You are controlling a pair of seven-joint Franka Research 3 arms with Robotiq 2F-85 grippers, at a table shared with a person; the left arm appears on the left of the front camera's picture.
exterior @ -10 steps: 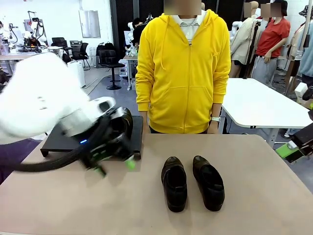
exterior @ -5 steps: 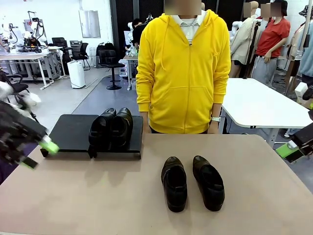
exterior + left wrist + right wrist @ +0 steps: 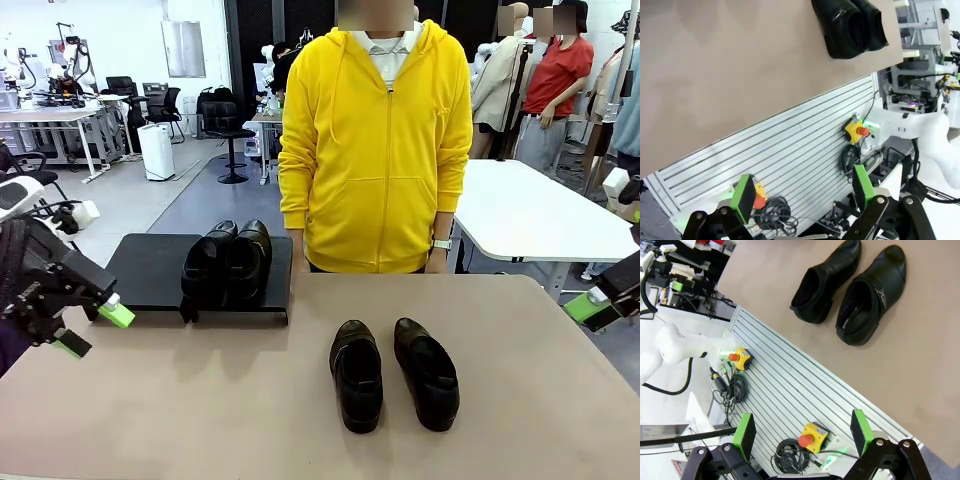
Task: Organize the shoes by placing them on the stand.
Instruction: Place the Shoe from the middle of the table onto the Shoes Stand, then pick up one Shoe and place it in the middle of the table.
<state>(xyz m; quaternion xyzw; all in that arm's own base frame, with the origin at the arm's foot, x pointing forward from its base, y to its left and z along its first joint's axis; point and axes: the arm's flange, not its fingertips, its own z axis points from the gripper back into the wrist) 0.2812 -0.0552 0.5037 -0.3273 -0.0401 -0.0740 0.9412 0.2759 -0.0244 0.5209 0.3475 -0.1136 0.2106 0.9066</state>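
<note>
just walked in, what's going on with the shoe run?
Two shoes sit side by side on the right part of the stand. The other two shoes lie on the table near its middle, with nothing touching them. The left gripper is open and empty at the table's left edge. The right gripper is open and empty, off the table's right side. The person in a yellow hoodie stands at the far side, arms down.

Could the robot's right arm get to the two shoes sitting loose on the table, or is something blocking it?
Probably yes. The right gripper is open and empty off the table's edge, and the tabletop between it and the two loose shoes is bare. The person stands at the far side.
</note>
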